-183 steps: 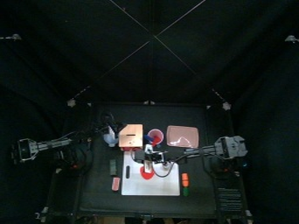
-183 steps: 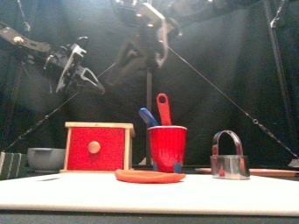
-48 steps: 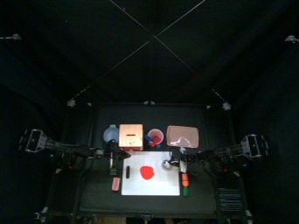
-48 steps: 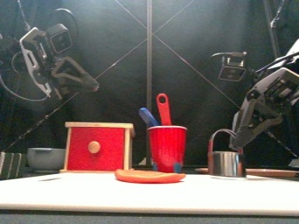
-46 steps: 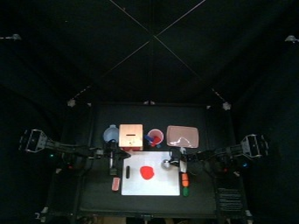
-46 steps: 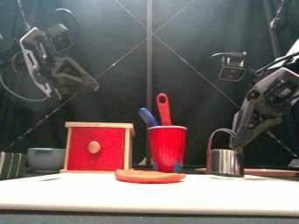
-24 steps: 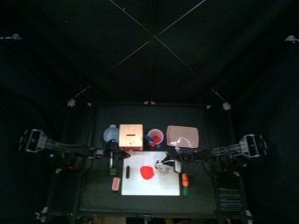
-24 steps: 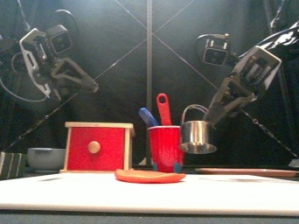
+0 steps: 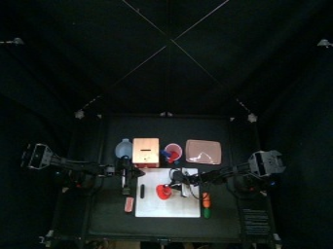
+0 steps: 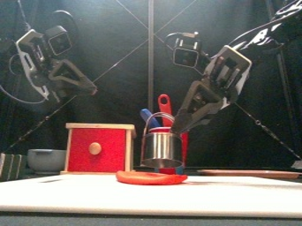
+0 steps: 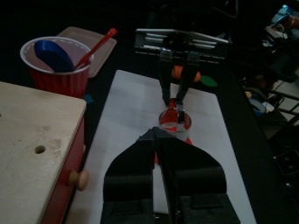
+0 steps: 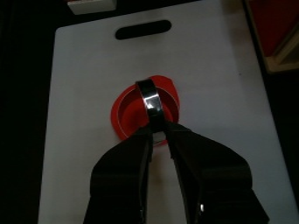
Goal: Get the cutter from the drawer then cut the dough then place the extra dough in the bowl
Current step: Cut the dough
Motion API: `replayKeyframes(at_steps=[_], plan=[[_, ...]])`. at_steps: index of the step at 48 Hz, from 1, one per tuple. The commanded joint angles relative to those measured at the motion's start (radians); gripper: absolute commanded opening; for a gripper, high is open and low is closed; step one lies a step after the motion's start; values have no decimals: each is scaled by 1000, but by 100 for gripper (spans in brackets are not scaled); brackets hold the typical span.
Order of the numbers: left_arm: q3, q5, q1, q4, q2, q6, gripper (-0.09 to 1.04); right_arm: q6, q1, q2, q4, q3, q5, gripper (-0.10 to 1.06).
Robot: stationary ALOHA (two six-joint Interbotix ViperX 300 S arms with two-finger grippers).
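The right gripper (image 12: 156, 131) has its fingers (image 12: 126, 168) clamped on the wire handle of the metal cutter (image 12: 149, 96), and the cutter hangs straight over the red dough (image 12: 128, 114). From the front, the cutter (image 10: 160, 149) sits low, its bottom rim a little above the dough (image 10: 151, 177). It has not bitten in. The dough lies flat near the middle of the white cutting board (image 12: 82, 96), and the board lies at the front of the table (image 9: 228, 219).

Up the arm now: the right arm reaches in from the right and slants down past the middle, its gripper (image 10: 177, 124) above the cutter.

Over on the other side, the left gripper (image 11: 163, 142) has its fingers (image 11: 193, 171) together, holding nothing. It hangs high on the left (image 10: 85, 85), well clear of the board, pointing towards the cutter.

Behind the board runs a row. The blue-grey bowl (image 10: 45, 160) is far left. Just beside it is the wooden box (image 10: 99, 147), its red drawer front (image 10: 97, 150) closed. Next comes the red cup (image 11: 56, 68), half hidden behind the cutter from the front, with a red utensil (image 10: 164, 106) and a blue utensil (image 10: 147, 116) standing in it. The pink tray (image 9: 204, 151) closes the row on the right.
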Motion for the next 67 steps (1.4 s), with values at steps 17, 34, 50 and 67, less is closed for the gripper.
replayKeyframes(at_steps=[17,34,50,67], plan=[[-8,-9,-3,-2,-5,2,41,0,-2,9,8,-66,3,61],[-3,-9,-3,-2,-3,2,41,-2,-5,18,2,-80,20,61],[3,-9,-3,-6,-5,2,41,0,-12,35,8,-95,40,61],[5,-8,-3,-8,-5,2,41,0,-14,34,8,-100,57,70]])
